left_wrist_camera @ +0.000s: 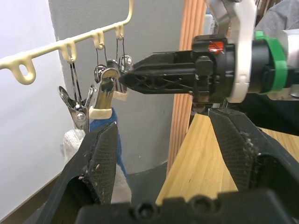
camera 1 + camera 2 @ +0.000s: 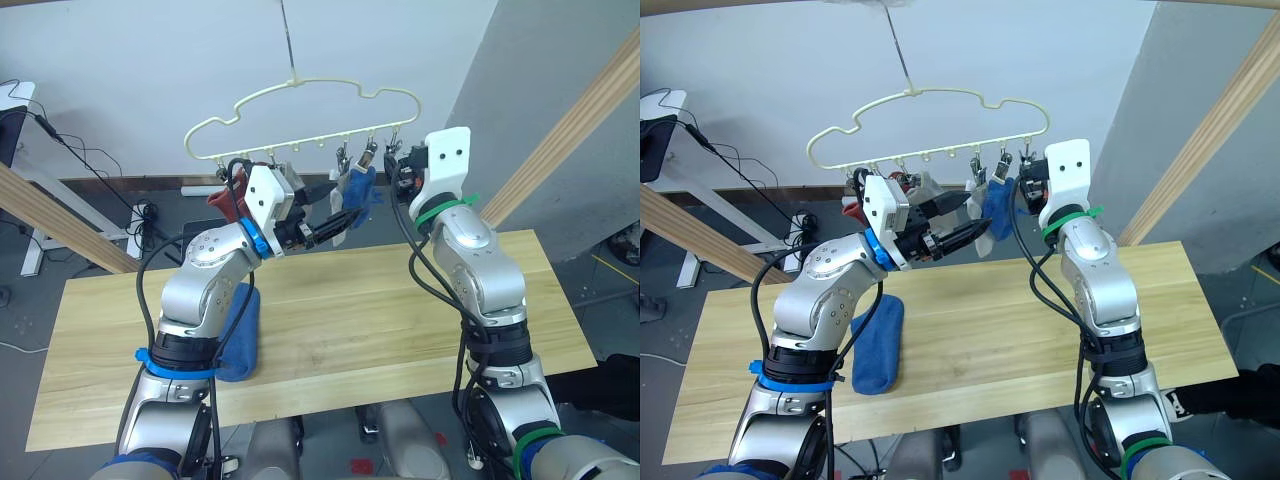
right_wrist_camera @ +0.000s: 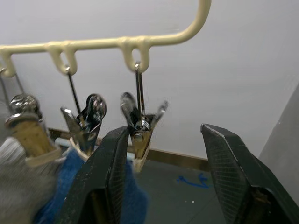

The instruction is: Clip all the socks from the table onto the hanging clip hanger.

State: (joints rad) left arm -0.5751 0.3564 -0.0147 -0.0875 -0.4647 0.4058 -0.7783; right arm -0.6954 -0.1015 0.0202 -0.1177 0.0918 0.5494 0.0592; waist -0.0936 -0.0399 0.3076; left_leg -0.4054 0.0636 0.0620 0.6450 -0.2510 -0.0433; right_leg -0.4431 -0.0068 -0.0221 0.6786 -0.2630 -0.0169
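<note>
Wooden surface at frame centre carries one blue sock. Both pincers, left and right, gape empty beside the hanger, upper centre. Risk: bumping it swings the clips.

Pale yellow wire clip hanger with a wavy cloud-shaped top, hanging by its hook above the far edge of the long light-wood plank table; small grey metal clips dangle along its lower bar. Clipped socks hang from it: one rust red toward the left end, light grey fabric beside it, one blue near the right end. A second blue ankle sock lies flat on the table's left half.
</note>
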